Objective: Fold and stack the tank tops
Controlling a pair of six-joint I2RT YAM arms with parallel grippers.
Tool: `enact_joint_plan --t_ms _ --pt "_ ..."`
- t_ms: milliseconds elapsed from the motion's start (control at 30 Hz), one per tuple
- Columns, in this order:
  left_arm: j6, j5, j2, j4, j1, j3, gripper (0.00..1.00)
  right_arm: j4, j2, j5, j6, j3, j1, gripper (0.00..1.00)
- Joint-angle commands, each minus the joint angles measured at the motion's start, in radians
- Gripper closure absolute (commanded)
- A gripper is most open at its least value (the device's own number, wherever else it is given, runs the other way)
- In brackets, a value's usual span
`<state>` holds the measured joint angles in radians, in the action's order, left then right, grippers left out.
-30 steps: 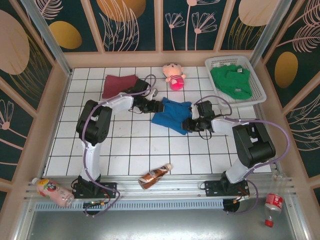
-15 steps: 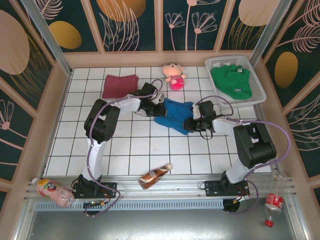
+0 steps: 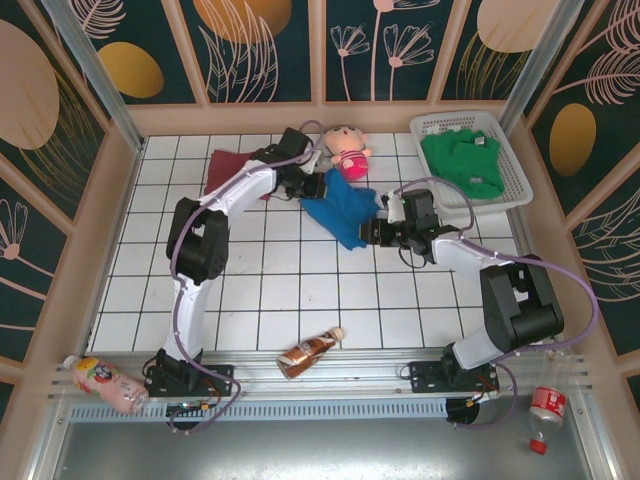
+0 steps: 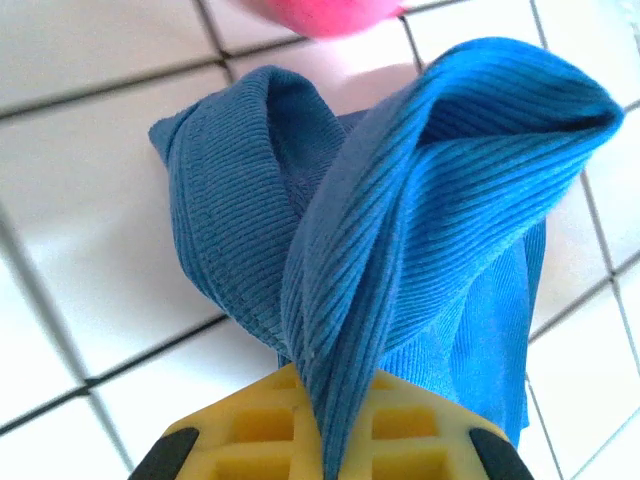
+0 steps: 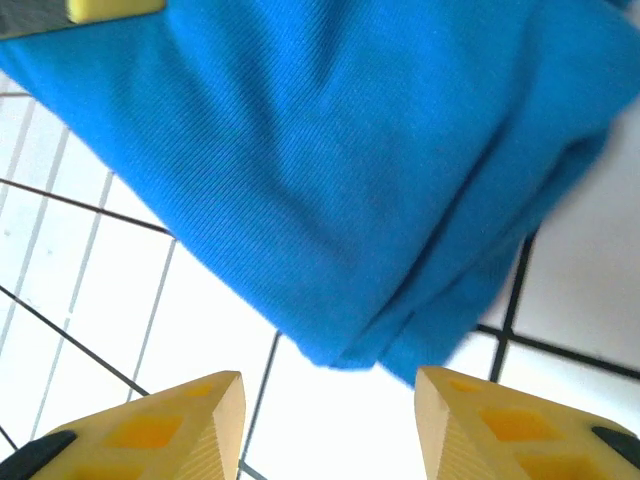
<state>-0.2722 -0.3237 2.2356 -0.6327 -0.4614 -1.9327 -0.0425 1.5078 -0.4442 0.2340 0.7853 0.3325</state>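
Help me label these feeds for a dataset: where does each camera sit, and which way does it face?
Top external: fixed above and behind the robot, looking down on the tiled table; the left arm and right arm show from their bases up.
Left wrist: on the left arm, looking along the left gripper, which is shut on the blue tank top.
Right wrist: on the right arm, looking past the open right gripper at cloth and tiles.
Shared: all three show the blue tank top.
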Motion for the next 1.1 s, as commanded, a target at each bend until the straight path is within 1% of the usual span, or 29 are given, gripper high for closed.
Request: enact_joint_plan --t_ms 0,100,233,333,533,700,900,1067 --pt "0.082 0.093 0.017 -0.121 0.069 -0.061 1.0 -0.095 -0.013 -0.044 0.019 0.044 -0.012 0.49" --pt "0.111 0.105 0.043 -0.161 0.106 -0.145 1.0 -0.147 -0.003 -0.066 0.042 0.051 -0.015 0.48" --pt "0.162 0.171 0.123 -0.301 0.141 -0.347 1.0 -0.195 0.014 -0.091 0.083 0.049 -0.017 0.47" --pt "0.169 0.192 0.146 -0.308 0.165 -0.418 1.0 -0.216 0.03 -0.104 0.102 0.053 -0.017 0.46" --pt "0.158 0.229 0.12 -0.317 0.215 -0.438 1.0 -0.221 0.056 -0.115 0.111 0.08 -0.016 0.46" --pt "0.142 0.247 0.1 -0.295 0.24 -0.442 1.0 -0.245 0.073 -0.126 0.13 0.081 -0.016 0.46" --pt "0.133 0.247 0.082 -0.275 0.278 -0.451 1.0 -0.255 0.079 -0.128 0.137 0.077 -0.01 0.45" --pt "0.137 0.228 0.083 -0.281 0.29 -0.499 1.0 -0.26 0.082 -0.128 0.141 0.074 -0.007 0.45"
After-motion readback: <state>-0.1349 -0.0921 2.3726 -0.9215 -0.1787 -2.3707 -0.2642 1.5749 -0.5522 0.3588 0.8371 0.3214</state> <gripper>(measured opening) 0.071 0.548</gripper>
